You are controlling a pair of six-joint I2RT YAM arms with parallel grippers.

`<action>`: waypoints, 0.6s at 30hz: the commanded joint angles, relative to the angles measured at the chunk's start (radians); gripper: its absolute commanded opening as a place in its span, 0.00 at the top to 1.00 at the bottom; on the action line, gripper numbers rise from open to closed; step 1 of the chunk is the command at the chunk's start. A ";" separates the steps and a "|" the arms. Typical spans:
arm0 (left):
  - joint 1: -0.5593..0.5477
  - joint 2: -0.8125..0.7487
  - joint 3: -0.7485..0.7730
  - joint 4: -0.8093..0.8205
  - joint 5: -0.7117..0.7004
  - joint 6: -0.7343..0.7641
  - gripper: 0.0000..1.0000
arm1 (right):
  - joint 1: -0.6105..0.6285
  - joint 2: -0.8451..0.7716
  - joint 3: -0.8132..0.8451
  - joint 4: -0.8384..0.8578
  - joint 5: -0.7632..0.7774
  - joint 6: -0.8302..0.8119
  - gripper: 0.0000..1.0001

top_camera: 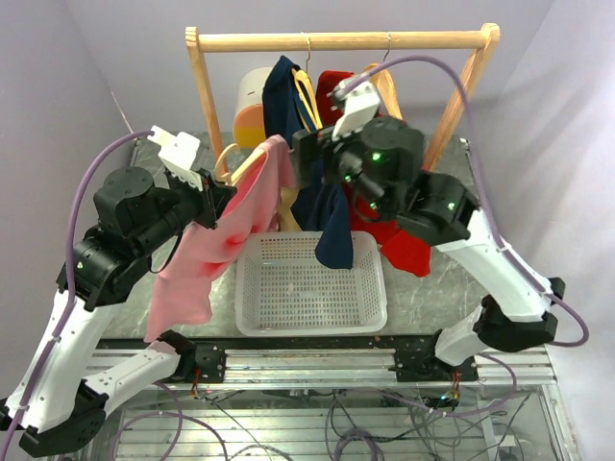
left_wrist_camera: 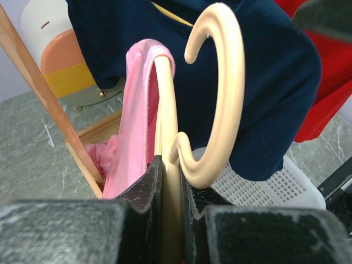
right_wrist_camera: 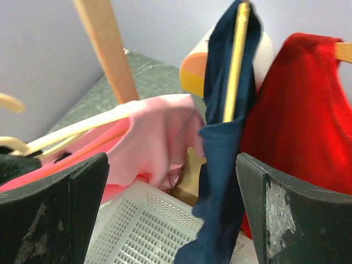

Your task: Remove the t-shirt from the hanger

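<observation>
Left tool grips hanger (pink t-shirt draped); navy shirt just behind.

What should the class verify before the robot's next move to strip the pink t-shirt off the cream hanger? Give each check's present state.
1. Grip: the left gripper is shut on the cream hanger: ok.
2. Hanger hook free of the rail: ok.
3. The right gripper open and empty: ok.
4. The pink t-shirt off the hanger: not ok, it is draped over one arm.
5. Right fingers lined up on pink cloth: not ok, the navy t-shirt hangs between them.
6. The basket directly beneath the pink t-shirt: not ok, the shirt hangs mostly left of it.
</observation>
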 commanded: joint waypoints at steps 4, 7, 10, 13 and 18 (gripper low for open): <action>-0.005 -0.052 0.023 0.027 0.030 -0.038 0.93 | 0.183 0.069 0.038 0.062 0.226 -0.084 0.00; -0.005 -0.059 0.051 0.014 0.003 -0.073 0.93 | 0.185 0.053 -0.088 0.149 0.210 -0.041 0.00; -0.006 -0.049 0.095 -0.014 0.002 -0.089 0.93 | 0.185 0.025 -0.204 0.283 0.186 -0.022 0.01; -0.005 -0.034 0.136 -0.040 0.005 -0.099 0.93 | 0.185 0.033 -0.255 0.375 0.173 -0.008 0.09; -0.005 -0.020 0.153 -0.062 0.000 -0.107 0.93 | 0.185 0.080 -0.259 0.431 0.126 0.017 0.13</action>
